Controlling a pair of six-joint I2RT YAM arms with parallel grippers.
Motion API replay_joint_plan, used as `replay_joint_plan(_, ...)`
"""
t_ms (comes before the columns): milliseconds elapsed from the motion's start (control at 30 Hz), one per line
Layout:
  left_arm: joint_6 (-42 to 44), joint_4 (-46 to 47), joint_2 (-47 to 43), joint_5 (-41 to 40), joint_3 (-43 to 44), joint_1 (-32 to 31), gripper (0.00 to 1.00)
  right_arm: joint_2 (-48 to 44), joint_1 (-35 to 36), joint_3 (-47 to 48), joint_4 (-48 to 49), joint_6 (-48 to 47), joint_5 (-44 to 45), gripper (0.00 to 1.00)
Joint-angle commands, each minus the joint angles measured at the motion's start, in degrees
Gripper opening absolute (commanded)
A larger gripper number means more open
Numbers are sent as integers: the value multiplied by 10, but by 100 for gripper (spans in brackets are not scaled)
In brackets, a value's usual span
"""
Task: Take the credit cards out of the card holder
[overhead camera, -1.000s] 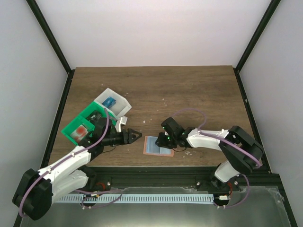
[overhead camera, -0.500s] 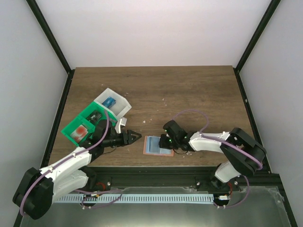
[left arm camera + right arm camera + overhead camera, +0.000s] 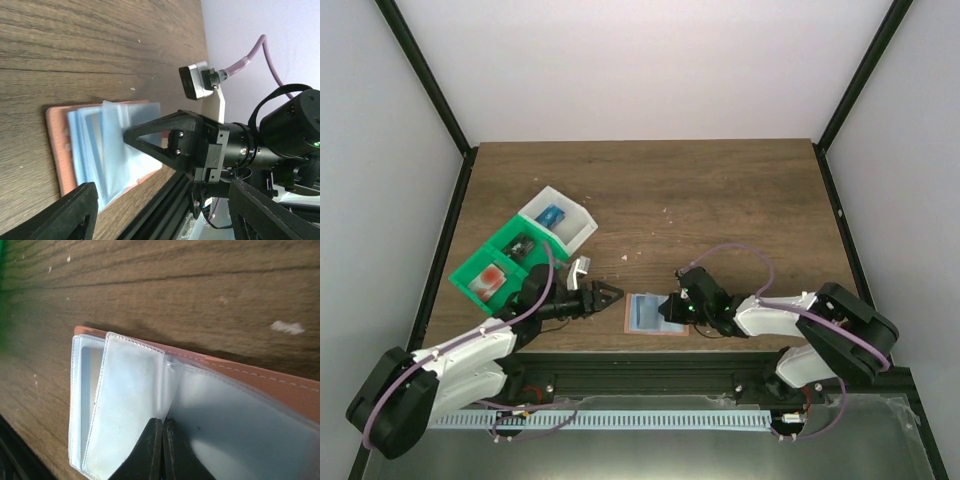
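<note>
**Top and both wrist views, read from the near table edge outward.**

- **Card holder.** Nearest the arm bases, the card holder (image 3: 646,318) lies open and flat on the table (image 3: 720,200). Its salmon-orange cover faces down and its clear sleeves face up.
- **Right gripper.** The right gripper (image 3: 162,426) sits over the holder's right half. Its fingers (image 3: 150,445) are pressed together, with their tips at the inner edge of a clear sleeve leaf (image 3: 130,395). That leaf stands tilted up from the stack, so it is judged to be nipped between them. The sleeves just ahead of these fingertips look empty. Whether a card sits deeper in the stack cannot be told.
- **Left gripper.** The left gripper (image 3: 614,297) is raised above the table with its fingers spread and holds nothing. Its tips stop just short of the holder's left edge.
- **Key relation.** The holder lies directly ahead of the left fingers and under the right ones. Its long axis runs roughly along the line joining the two grippers. The right arm is the nearer, being in contact, so any pull by the left fingers would run along that axis.
- **Trays.** Farther off, behind and outboard of the left fingers, the green tray (image 3: 483,247) holds a red and white card (image 3: 492,278) and a dark item (image 3: 523,247). Beyond it, the white tray (image 3: 578,232) holds a blue card (image 3: 552,216).

Even with cards lying in the trays, the task is judged to be still under way.
</note>
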Motion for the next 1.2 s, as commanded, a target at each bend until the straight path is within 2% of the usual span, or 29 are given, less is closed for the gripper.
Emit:
replay_joint_plan(0,-17,67,22,-13,-4,-17,74,21,2,-18,60,12,-42,0)
replay_joint_plan(367,-31,181,148,-18,8,-48,82,44,0,-38,140,20,-88,1)
replay_joint_plan(600,-48,272,236,-2,2,-55,82,57,-8,-51,174,36,-122,0)
replay_joint_plan(967,-45,307,296,-12,3,-67,82,82,-14,-63,233,70,-152,1)
replay_joint_plan(1167,-26,275,294,-13,21,-68,83,100,-26,-79,289,109,-165,1)
